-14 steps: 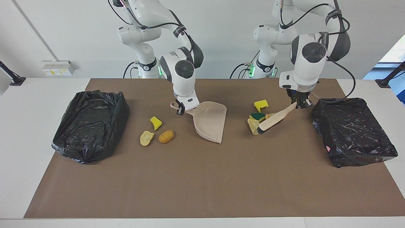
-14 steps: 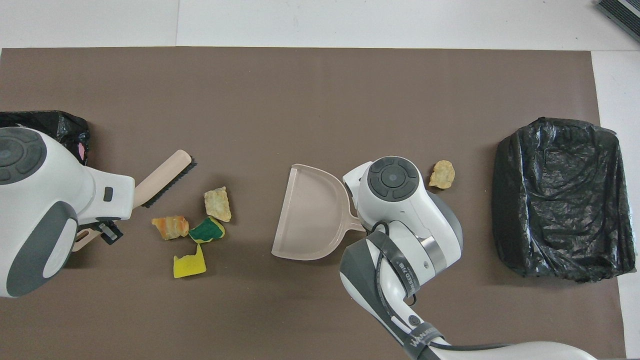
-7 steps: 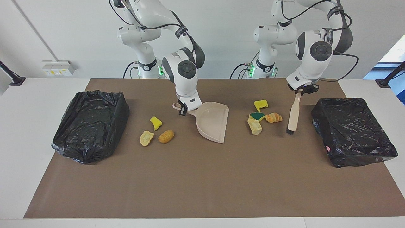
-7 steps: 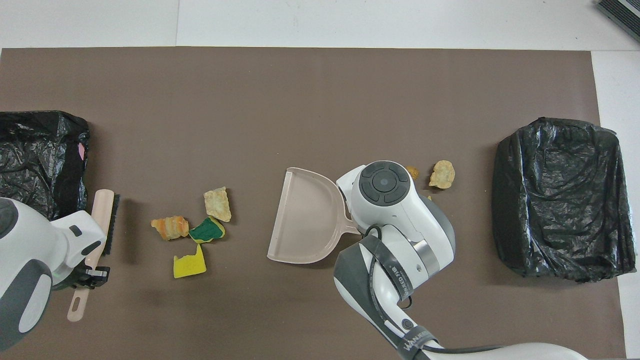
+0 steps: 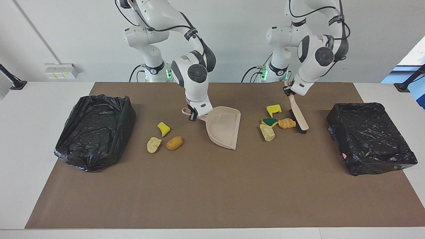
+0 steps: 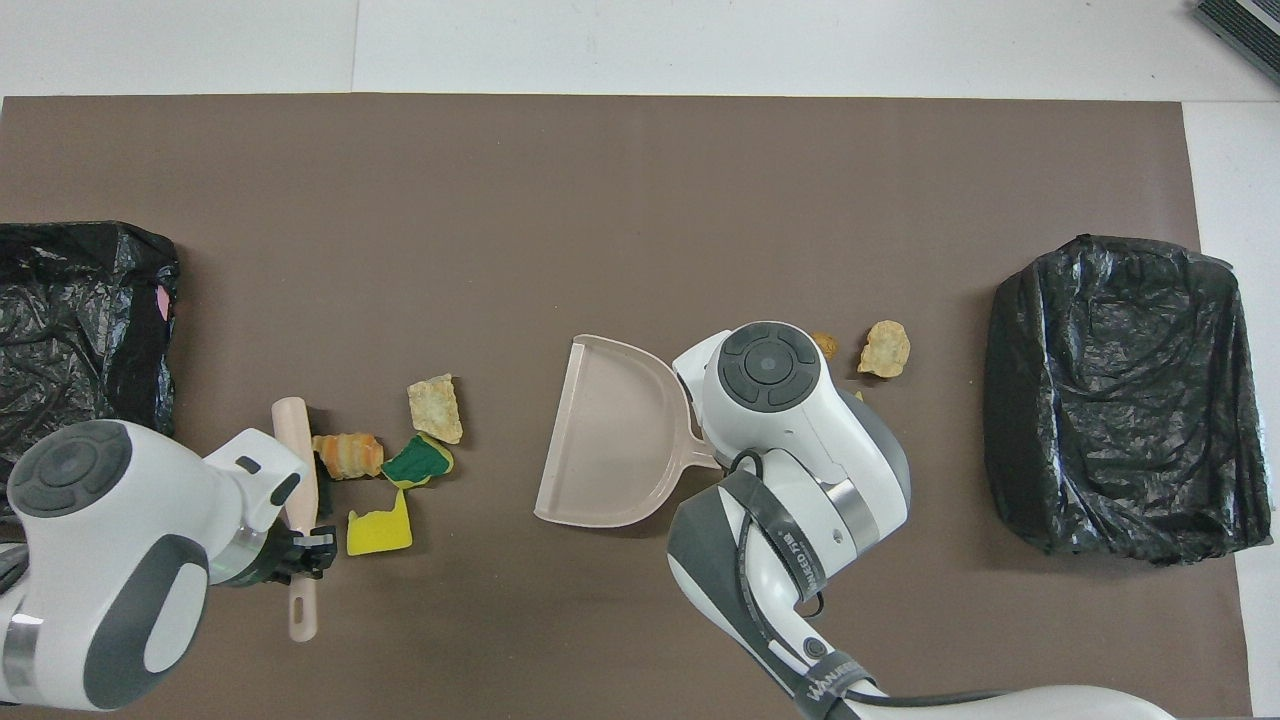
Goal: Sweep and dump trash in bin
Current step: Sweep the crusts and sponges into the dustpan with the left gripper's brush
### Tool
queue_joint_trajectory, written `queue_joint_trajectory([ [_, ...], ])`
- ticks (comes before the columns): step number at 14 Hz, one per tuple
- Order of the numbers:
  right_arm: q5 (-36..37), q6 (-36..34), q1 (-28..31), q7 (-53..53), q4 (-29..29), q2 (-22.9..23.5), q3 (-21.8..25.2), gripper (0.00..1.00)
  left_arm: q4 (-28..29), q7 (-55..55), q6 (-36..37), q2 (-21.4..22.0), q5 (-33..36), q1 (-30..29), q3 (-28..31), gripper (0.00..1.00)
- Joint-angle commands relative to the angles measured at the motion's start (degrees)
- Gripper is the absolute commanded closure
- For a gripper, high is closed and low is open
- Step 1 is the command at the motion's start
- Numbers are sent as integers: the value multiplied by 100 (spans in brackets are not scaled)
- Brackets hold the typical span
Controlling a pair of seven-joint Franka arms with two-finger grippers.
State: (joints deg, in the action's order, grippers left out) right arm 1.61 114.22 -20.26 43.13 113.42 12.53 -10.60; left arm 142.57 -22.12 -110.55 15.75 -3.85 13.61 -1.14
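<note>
Table (image 5: 212, 199): covered by a big brown mat.
Bins: one black-bagged bin (image 5: 370, 137) at the left arm's end, another black bin (image 5: 94, 131) at the right arm's end.
Dustpan (image 5: 224, 129): right gripper (image 5: 193, 114) has its fingers clamped on the handle; the open mouth faces the left arm's end.
Brush (image 5: 298, 117): left gripper (image 5: 289, 92) is clamped on the handle, with the bristles down beside the orange lump (image 5: 287, 123).
Trash: four scraps by the brush (image 6: 420, 455), three more (image 5: 164, 137) between the dustpan and the right arm's bin.
How it handles: looks light, soft and crumbly, likely to roll. Push gently with the bristles; don't pinch it.
</note>
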Motion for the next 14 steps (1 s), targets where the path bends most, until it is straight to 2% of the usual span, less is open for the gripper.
queue_joint_trajectory([
  [1,23,101,13,-85,57,13,-38,100,-289,-416,-572,-554,-360,895,62,100],
  [3,23,101,13,-94,57,13,-38,100,-571,-354,-686,-793,-809,1291,53,100],
  [5,23,101,13,-129,57,13,-38,100,-581,-223,-1011,-793,-819,1809,44,100],
  [8,23,83,13,-138,57,4,-38,100,-651,58,-986,-750,-827,2522,44,100],
  [11,23,83,13,-147,57,13,-38,100,-1001,68,-855,-767,-845,2787,35,100],
  [12,23,83,13,-147,57,4,-38,100,-1116,-2,-628,-758,-906,2788,44,100],
  [14,23,83,13,-138,57,4,-38,100,-1179,-142,345,-470,-915,2683,105,100],
])
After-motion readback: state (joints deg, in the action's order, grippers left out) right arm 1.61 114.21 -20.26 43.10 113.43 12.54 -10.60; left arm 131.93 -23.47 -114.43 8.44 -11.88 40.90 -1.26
